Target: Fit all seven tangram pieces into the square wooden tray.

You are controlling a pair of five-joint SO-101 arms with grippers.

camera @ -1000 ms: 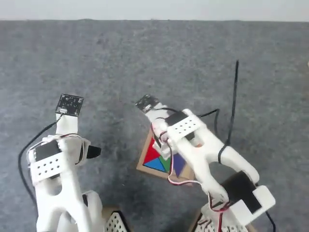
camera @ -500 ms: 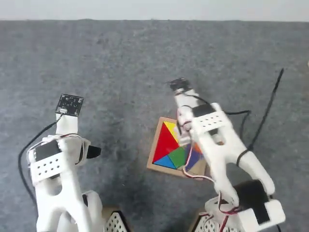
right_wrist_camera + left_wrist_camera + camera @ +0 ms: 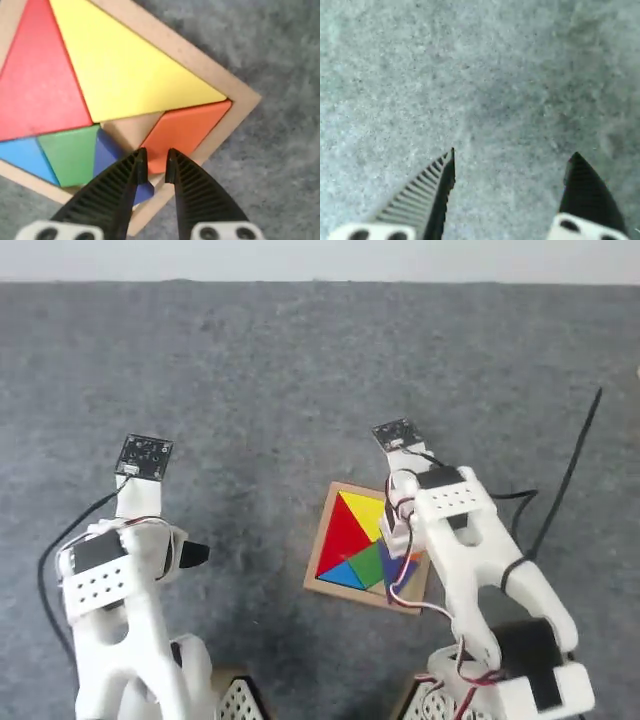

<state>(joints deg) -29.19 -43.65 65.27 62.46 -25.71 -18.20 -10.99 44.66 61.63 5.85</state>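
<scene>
While the tray [image 3: 200,70] lies on the table [image 3: 250,370] beneath the right fingers [image 3: 192,187], we count six pieces in it, all but the dark blue one seated, edges touching: a yellow triangle [image 3: 125,70], a red triangle [image 3: 40,85], a blue triangle [image 3: 20,155], a green square [image 3: 72,155], a dark blue piece [image 3: 107,150] and an orange piece [image 3: 187,130]. A bare patch [image 3: 127,132] of tray floor shows between yellow, green and orange.

We judge the pieces light, stiff and smooth. Seated flush, they offer no side to pinch, so a loose one is best taken across two straight edges and a seated one nudged with a tip.

The right fingers hang all but closed, holding nothing, over the orange and dark blue edges. They hide the tray's near corner, so we cannot tell whether a seventh piece lies there. The left fingers [image 3: 430,195] stand wide apart over bare table, well away.
</scene>
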